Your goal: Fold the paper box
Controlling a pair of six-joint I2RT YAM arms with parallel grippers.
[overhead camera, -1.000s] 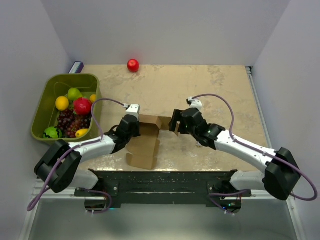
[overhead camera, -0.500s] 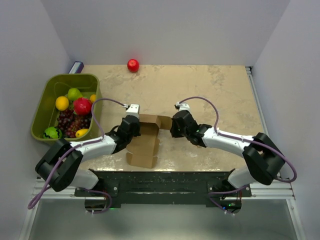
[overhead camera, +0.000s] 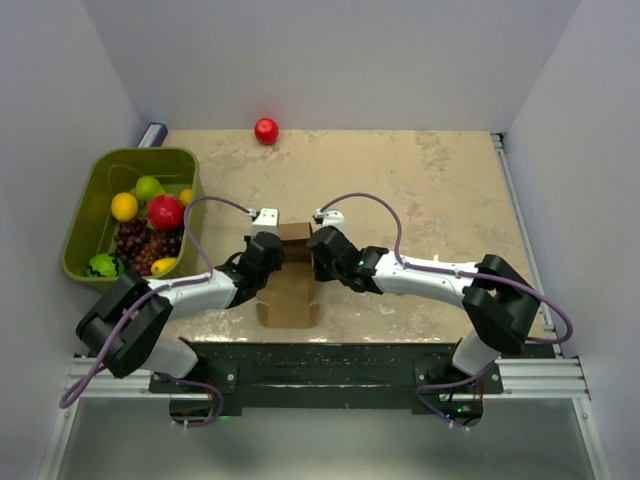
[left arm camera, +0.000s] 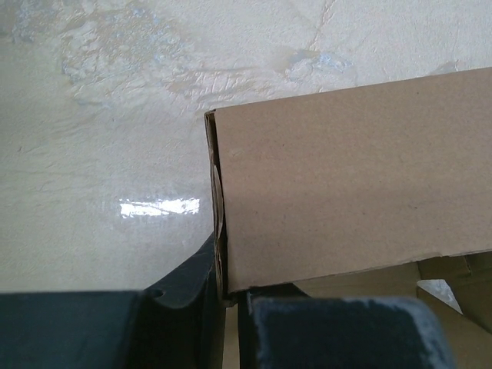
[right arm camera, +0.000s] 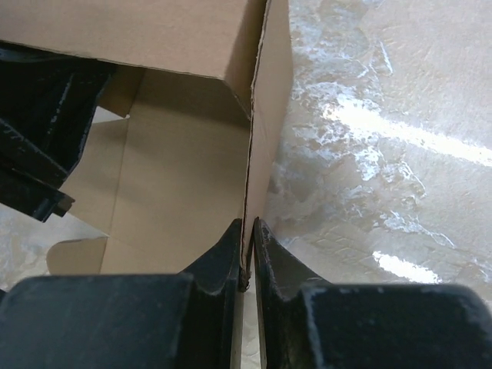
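The paper box (overhead camera: 290,290) is brown cardboard, partly folded, standing between my two grippers near the table's front. My left gripper (overhead camera: 268,252) is shut on its left wall; the left wrist view shows the thin wall edge (left arm camera: 218,231) pinched between the dark fingers. From the other side my right gripper (overhead camera: 318,255) is shut on the right wall (right arm camera: 265,138), whose edge runs down between the fingertips. The box's open inside (right arm camera: 177,177) and the left gripper's dark body (right arm camera: 38,115) appear in the right wrist view.
A green bin (overhead camera: 100,190) of fruit stands at the left edge. A red ball (overhead camera: 266,130) lies at the back of the beige table (overhead camera: 440,200). A small purple-white thing (overhead camera: 152,134) sits in the back left corner.
My right gripper has moved left from beside the box and shut on its right wall. The flaps have come upright and the box is narrower. The left gripper kept its grip.
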